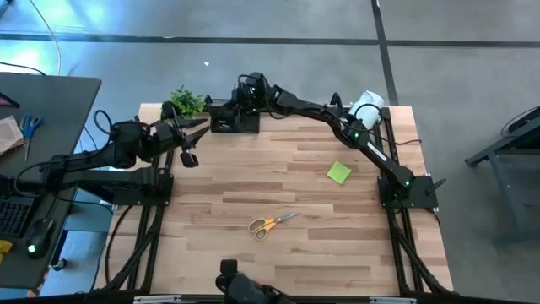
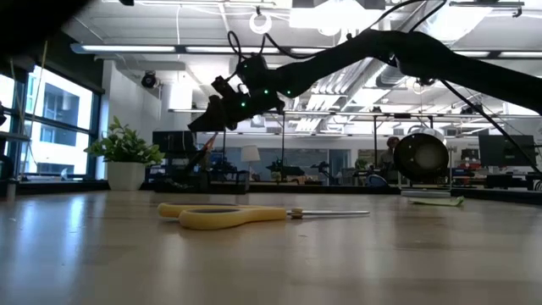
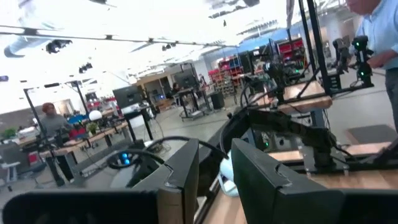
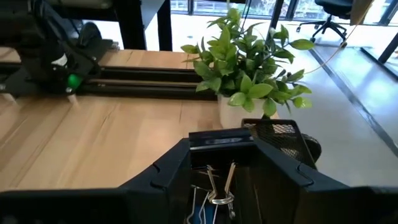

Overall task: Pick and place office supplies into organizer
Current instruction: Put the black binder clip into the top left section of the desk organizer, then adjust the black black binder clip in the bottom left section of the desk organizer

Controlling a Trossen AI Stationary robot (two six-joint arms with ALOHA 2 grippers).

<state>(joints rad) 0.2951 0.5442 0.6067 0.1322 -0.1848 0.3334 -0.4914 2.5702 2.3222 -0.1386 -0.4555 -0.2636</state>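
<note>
The black organizer stands at the table's far edge beside the small green plant. My right gripper hangs open just above it. In the right wrist view my right gripper looks down into a compartment holding binder clips and something blue, with the mesh cup section beside it. The yellow-handled scissors lie flat in the near middle of the table, and show close up in the low view as scissors. A lime-green sticky-note pad lies right of centre. My left gripper waits nearly closed, raised near the far left.
A white cylinder lies at the far right corner, under the right arm's reach. The plant stands close beside the organizer. A dark desk with blue-handled scissors sits left of the table. Bare wood lies between the scissors and the organizer.
</note>
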